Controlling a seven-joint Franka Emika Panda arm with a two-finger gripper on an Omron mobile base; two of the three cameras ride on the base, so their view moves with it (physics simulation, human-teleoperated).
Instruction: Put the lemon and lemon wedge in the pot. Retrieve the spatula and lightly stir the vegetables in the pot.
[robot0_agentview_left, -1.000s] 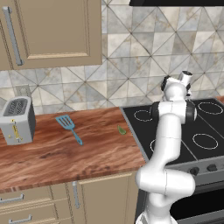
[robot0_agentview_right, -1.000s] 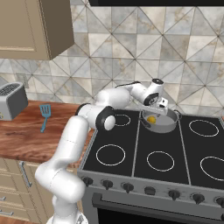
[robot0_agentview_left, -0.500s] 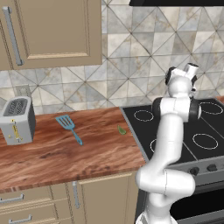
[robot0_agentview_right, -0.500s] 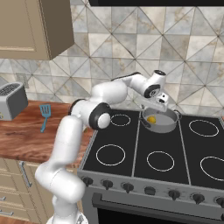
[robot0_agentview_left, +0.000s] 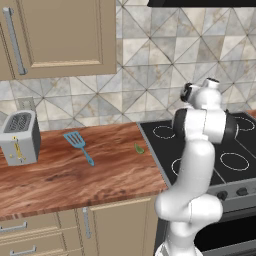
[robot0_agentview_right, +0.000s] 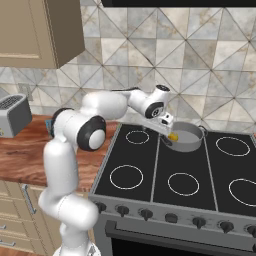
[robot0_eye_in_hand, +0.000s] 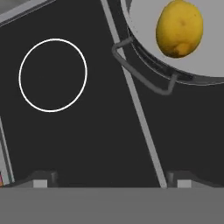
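Tool (robot0_agentview_right: 168, 131) is retreating left off the pot (robot0_agentview_right: 191, 143), jaws wide, empty; one lemon (robot0_eye_in_hand: 180, 28) sitting inside; one wedge (robot0_agentview_left: 138, 148), one spatula (robot0_agentview_left: 78, 144) lying on worktop (robot0_agentview_left: 75, 175).

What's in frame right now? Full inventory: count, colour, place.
lemon: 1, yellow, lying inside the pot
pot: 1, grey metal, on a back burner of the stove
lemon wedge: 1, green, on the wooden counter near the stove's edge
spatula: 1, light blue, flat on the counter between toaster and wedge
toaster: 1, silver grey, at the counter's left end
stove: 1, black top with white burner rings, knobs along the front
counter: 1, reddish-brown wood, left of the stove
upper cabinet: 1, beige, above the counter
gripper: 1, white with dark tips, open, holding nothing, beside the pot's left rim
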